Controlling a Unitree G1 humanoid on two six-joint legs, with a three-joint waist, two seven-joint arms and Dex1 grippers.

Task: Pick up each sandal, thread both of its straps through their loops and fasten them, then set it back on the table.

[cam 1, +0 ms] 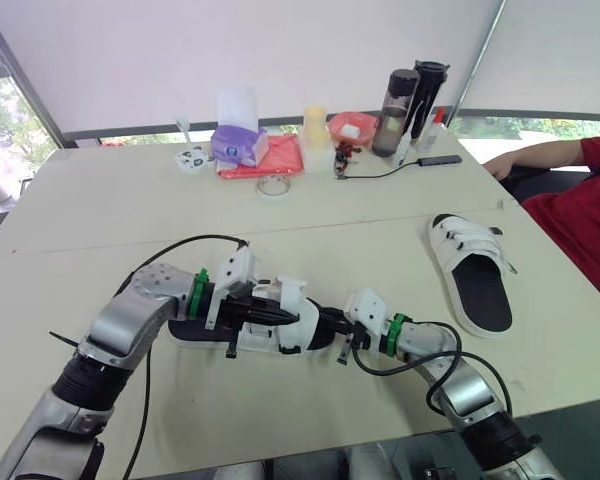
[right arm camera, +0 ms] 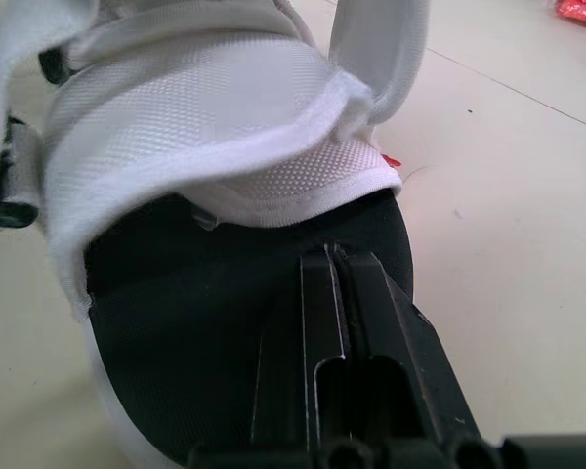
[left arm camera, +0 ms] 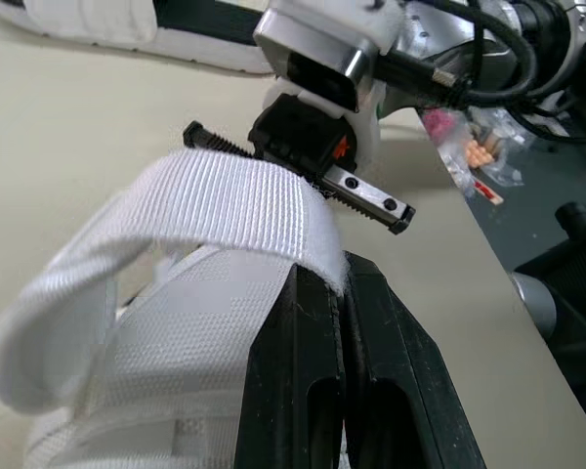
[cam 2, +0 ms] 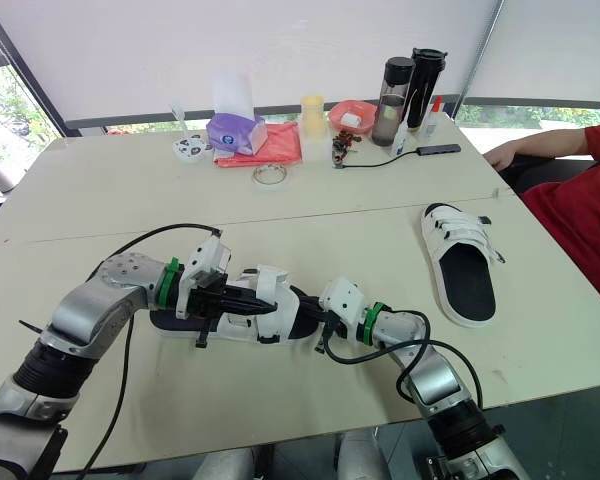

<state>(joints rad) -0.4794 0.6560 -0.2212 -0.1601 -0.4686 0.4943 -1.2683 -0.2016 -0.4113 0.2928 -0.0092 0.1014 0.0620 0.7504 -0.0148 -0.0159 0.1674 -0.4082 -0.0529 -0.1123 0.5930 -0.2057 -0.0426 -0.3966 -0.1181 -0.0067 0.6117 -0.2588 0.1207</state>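
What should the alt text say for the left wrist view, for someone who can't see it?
The left gripper is shut on the end of a white strap, which arches in a loop over the sandal's white upper. Beyond are the right arm's wrist and the beige table, with a second sandal lying farther off.

Office or meeting room — beige tables (cam 1: 100,200) pushed together, white roller blinds (cam 1: 280,50) over windows (cam 1: 5,120), drink bottles (cam 1: 400,100), tissues (cam 1: 238,140) — seated person (cam 1: 580,200) at the edge.
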